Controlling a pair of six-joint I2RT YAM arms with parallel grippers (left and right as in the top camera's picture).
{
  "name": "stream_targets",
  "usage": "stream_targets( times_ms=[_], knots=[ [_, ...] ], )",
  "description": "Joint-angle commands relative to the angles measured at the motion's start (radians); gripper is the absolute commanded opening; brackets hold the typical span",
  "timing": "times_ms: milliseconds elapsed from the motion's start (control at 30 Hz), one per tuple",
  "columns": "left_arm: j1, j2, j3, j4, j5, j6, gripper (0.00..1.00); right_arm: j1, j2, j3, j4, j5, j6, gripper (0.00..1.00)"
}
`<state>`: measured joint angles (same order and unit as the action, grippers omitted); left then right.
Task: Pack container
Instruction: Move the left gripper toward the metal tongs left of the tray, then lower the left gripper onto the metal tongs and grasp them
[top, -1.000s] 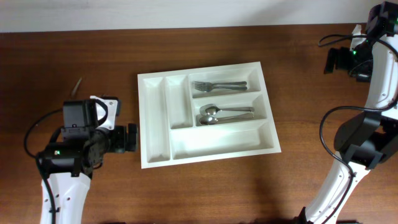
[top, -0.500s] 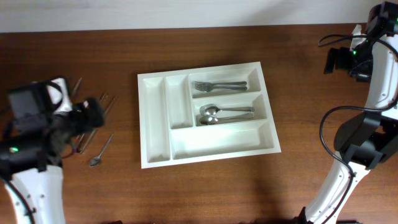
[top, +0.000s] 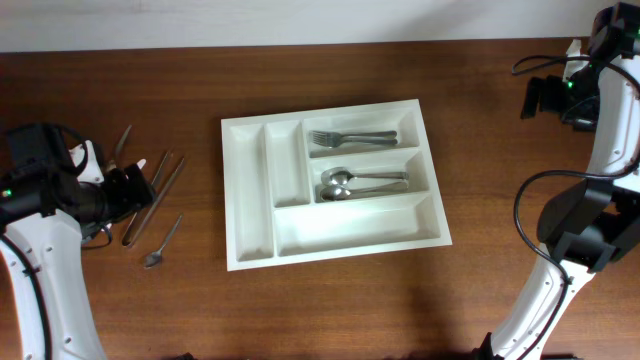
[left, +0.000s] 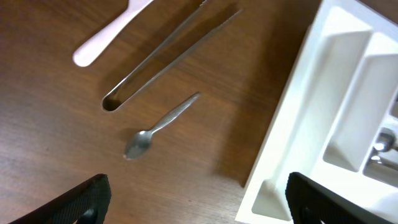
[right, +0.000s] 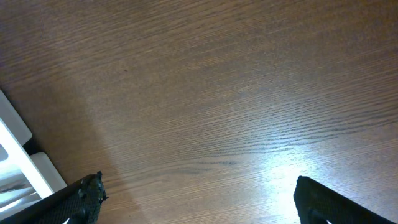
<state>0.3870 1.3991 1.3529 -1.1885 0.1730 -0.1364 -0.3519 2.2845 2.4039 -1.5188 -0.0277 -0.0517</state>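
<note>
The white container (top: 246, 200) lies mid-table with forks (top: 350, 138) in its upper right compartment and spoons (top: 365, 183) in the one below. The other compartments show nothing inside. My left gripper (top: 138, 190) hovers open and unloaded over loose cutlery left of the tray. In the left wrist view, metal tongs (left: 168, 59), a small spoon (left: 160, 127) and a pale pink handle (left: 109, 37) lie ahead of the left gripper (left: 199, 211), with the container's rim (left: 292, 124) at right. My right gripper (top: 545, 97) is open at the far right, over bare wood in its own wrist view (right: 199, 208).
On the wood left of the tray lie the tongs (top: 155, 198), a teaspoon (top: 163, 243) and a thin utensil (top: 122, 146). The right arm's base and cables stand along the right edge (top: 585, 230). A white corner (right: 18, 155) shows at left in the right wrist view.
My left arm has swung away from the tray's left side, back to the left, and now sits over the loose cutlery it hid before. The right arm has not moved.
</note>
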Motion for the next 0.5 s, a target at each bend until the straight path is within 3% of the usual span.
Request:
stream_targets(
  times_ms=[0,267,467],
  knots=[
    [0.004,0.002,0.011,0.012,0.043,-0.005,0.92,0.005,-0.002,0.001,-0.003,-0.006,0.008,0.99],
    [0.004,0.005,0.011,0.157,-0.186,-0.005,0.99,0.005,-0.002,0.001,-0.003,-0.006,0.008,0.99],
    [0.004,0.002,0.011,0.182,-0.15,-0.005,1.0,0.005,-0.002,0.001,-0.003,-0.006,0.008,0.99]
  ],
)
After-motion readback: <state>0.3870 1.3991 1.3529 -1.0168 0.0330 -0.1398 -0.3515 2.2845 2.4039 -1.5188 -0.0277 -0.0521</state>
